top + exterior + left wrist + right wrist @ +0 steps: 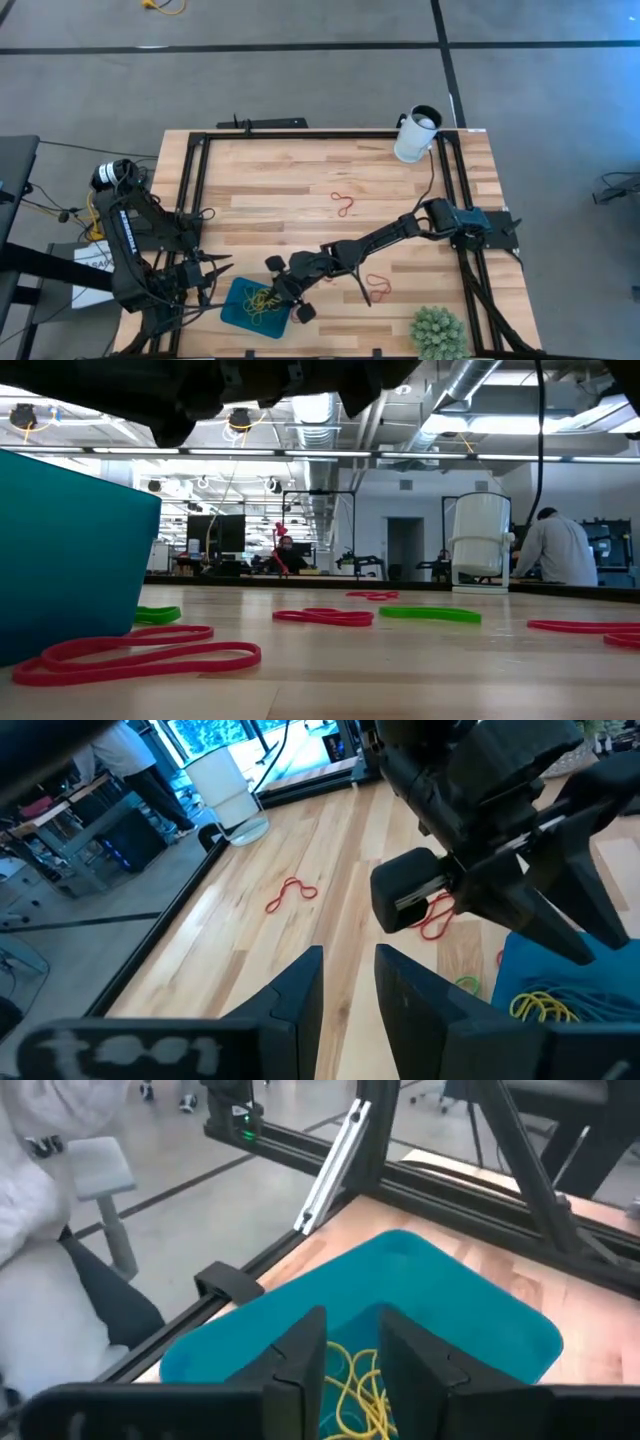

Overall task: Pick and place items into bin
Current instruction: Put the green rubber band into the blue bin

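The teal bin (232,310) sits near the table's near edge, left of centre, with yellow bands (262,299) lying inside it. My right gripper (287,288) hovers over the bin's right part, fingers open; in its wrist view the yellow bands (352,1372) show through the gap, inside the bin (450,1310). My left gripper (210,275) waits open just left of the bin. Loose red bands lie flat on the wood at mid-table (343,204) and right of the bin (376,287). In the low view, the bin's wall (70,560), a red band (140,655) and a green band (430,614) show.
A white cup (415,135) stands at the far right corner and a spiky green plant (437,332) at the near right corner. A black frame (195,180) runs along the table's left, far and right sides. A person (555,550) stands in the room beyond.
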Available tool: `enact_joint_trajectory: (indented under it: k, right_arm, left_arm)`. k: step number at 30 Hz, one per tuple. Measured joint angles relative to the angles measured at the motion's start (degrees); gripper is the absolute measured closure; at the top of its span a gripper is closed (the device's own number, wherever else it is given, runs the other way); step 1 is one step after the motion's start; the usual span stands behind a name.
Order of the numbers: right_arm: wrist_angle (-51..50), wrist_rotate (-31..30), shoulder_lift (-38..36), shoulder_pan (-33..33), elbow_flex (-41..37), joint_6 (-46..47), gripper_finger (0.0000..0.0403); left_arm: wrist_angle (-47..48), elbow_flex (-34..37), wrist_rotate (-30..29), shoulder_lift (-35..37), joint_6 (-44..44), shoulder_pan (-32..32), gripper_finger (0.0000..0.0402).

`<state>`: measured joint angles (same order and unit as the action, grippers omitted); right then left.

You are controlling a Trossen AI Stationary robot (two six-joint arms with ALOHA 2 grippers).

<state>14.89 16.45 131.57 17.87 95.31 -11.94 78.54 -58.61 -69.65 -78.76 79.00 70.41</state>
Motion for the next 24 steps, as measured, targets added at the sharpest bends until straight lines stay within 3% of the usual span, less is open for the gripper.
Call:
enact_joint_trajectory:
  k: [7,14,19,21,24]
  right_arm:
    - [-16.97,-2.21,-3.19,-0.02,6.53,0.36,0.0306]
    - [-42.11,-15.11,-11.88,0.39,7.67,8.25,0.0325]
    - [-56.13,-15.26,-21.07,-0.43,7.77,8.48,0.0340]
    - [-62.56,-15.32,-24.96,-1.16,7.74,7.64,0.0342]
    - [-69.51,-16.78,-30.72,-3.01,7.68,6.11,0.0342]
  left_arm:
    - [-0.26,0.00,4.04,0.00,6.46,-2.98,0.0317]
    - [-0.24,0.00,6.64,0.00,5.75,-9.62,0.0317]
    - [-0.46,0.00,6.80,0.00,8.57,-17.15,0.0317]
    - [-2.45,0.00,8.98,0.02,5.68,-20.38,0.0317]
    - [-9.57,0.02,14.47,0.02,-6.58,-24.87,0.0317]
